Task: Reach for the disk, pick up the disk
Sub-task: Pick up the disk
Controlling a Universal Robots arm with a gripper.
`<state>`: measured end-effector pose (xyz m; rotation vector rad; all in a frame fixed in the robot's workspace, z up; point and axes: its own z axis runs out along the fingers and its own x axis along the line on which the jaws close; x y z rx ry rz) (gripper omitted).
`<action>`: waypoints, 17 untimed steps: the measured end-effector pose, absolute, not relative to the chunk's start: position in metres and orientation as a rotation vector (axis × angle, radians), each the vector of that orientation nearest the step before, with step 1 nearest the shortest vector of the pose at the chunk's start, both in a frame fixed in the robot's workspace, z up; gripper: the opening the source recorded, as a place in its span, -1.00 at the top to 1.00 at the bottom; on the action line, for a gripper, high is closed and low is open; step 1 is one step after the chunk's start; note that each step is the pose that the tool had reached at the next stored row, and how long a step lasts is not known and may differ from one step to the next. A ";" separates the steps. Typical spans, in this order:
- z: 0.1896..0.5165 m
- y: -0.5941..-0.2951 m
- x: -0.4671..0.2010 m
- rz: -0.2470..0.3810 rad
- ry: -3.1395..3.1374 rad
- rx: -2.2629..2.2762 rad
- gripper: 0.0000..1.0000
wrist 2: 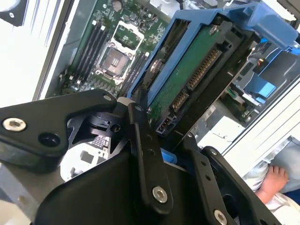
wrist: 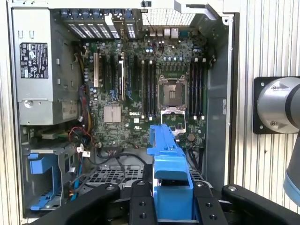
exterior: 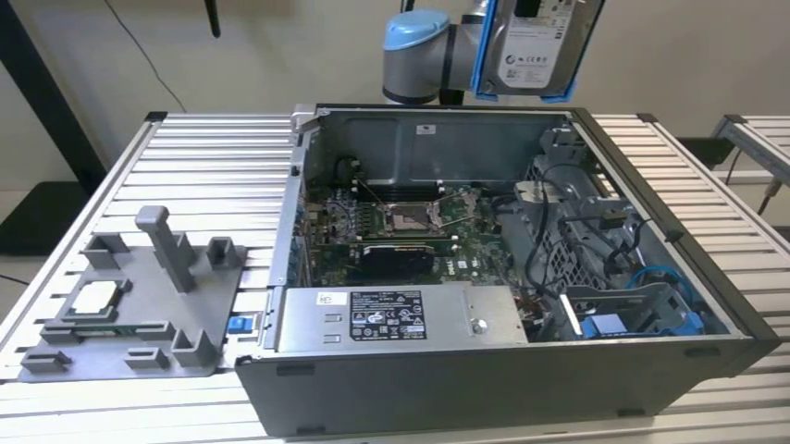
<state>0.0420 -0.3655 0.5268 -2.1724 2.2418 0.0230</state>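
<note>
The claw grips the blue-framed disk, lifted on edge above the open computer case, its long axis running straight out from the fingers.

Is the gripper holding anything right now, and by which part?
Yes. The gripper is shut on the disk, fingers clamped on one end of its blue bracket, lifted above the open computer case.

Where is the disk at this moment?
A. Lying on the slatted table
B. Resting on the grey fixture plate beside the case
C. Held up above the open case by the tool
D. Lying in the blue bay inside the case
C: in the exterior view the disk hangs above the open case, and in the first wrist view the tool clamps its blue bracket.
</note>
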 end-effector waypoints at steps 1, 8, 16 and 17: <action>0.527 -0.366 0.042 0.023 2.242 -2.172 1.00; 0.527 -0.366 0.042 0.023 2.242 -2.172 1.00; 0.527 -0.371 0.042 0.023 2.242 -2.172 1.00; 0.527 -0.373 0.042 0.023 2.242 -2.172 1.00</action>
